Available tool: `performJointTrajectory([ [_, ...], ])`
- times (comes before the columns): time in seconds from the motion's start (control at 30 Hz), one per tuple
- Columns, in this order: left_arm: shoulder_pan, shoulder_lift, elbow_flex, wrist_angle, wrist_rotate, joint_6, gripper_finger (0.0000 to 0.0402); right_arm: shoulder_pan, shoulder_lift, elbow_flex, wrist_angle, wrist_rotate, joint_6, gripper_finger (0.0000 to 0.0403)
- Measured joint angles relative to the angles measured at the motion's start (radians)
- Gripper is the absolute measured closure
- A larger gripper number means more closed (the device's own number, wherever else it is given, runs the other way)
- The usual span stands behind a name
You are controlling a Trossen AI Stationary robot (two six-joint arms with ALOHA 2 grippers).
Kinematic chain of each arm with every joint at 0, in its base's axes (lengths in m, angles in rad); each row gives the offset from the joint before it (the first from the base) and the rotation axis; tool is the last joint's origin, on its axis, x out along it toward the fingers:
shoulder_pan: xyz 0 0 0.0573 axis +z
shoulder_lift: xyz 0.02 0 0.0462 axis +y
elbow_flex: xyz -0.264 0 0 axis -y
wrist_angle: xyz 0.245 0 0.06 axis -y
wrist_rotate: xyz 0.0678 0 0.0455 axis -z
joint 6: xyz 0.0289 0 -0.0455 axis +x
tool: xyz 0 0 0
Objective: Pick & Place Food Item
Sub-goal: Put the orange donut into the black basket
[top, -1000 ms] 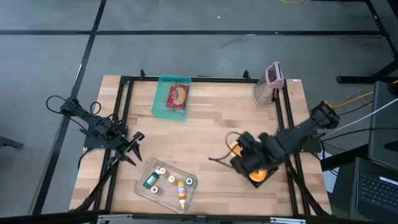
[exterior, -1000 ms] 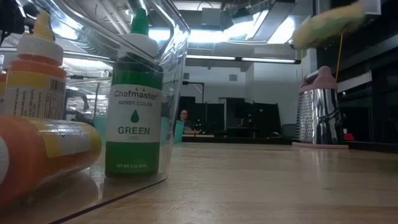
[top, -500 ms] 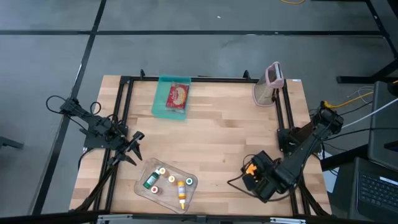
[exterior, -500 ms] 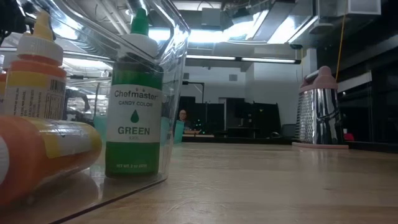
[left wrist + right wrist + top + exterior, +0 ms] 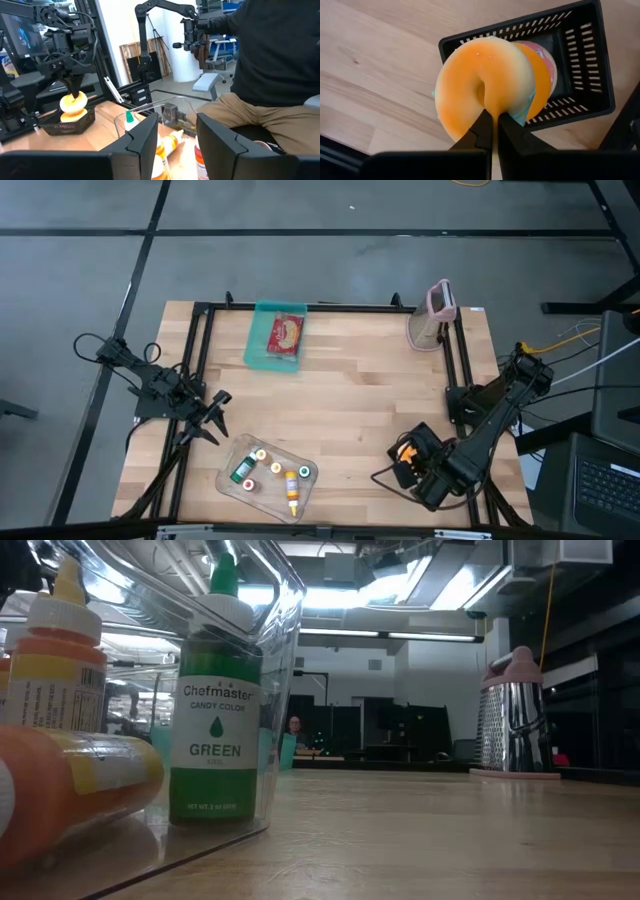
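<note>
My right gripper (image 5: 494, 131) is shut on an orange-yellow doughnut (image 5: 480, 85) and holds it over a black mesh basket (image 5: 580, 60) at the table's near right corner (image 5: 404, 452). A second doughnut (image 5: 542, 75), orange with pink, lies in the basket. The left wrist view shows the held doughnut (image 5: 74, 102) under the down-pointing fingers, just above the basket (image 5: 67, 125). My left gripper (image 5: 175, 145) waits open at the table's left edge (image 5: 215, 415), with nothing between its fingers. My right gripper pinches the doughnut's ring (image 5: 490, 112) between its two fingers, at the part of the ring nearest the wrist. The fingers come from above, pointing steeply down. The doughnut hangs below them over the basket; whether it touches the doughnut in the basket, I cannot tell.
A clear tray (image 5: 268, 470) with small colour bottles, one green (image 5: 217, 710), lies near the front middle. A teal tray with a red packet (image 5: 277, 335) sits at the far edge. A metal grater with a pink top (image 5: 432, 315) stands far right. A seated person (image 5: 270, 75) is beyond the table.
My right gripper has swung toward the table's near right corner and come down with the doughnut, rolling its wrist, until it stood over the basket. Over the last half second it has kept nearly still. The doughnut has left the low view's top.
</note>
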Motion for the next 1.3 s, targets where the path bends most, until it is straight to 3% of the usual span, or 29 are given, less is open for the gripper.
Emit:
performJointTrajectory([
  [0.83,0.0,0.0,0.0,-0.004,0.0,-0.003,0.0272,0.005,-0.001,-0.125,0.106,-0.044,0.0,0.039],
  [0.97,0.0,0.0,0.0,-0.004,0.0,-0.003,0.0272,0.005,-0.002,-0.12,0.091,-0.038,-0.012,0.036],
  [1.3,0.0,0.0,0.001,-0.004,0.001,-0.009,0.0271,0.005,-0.018,-0.028,-0.047,-0.041,-0.053,0.0236],
])
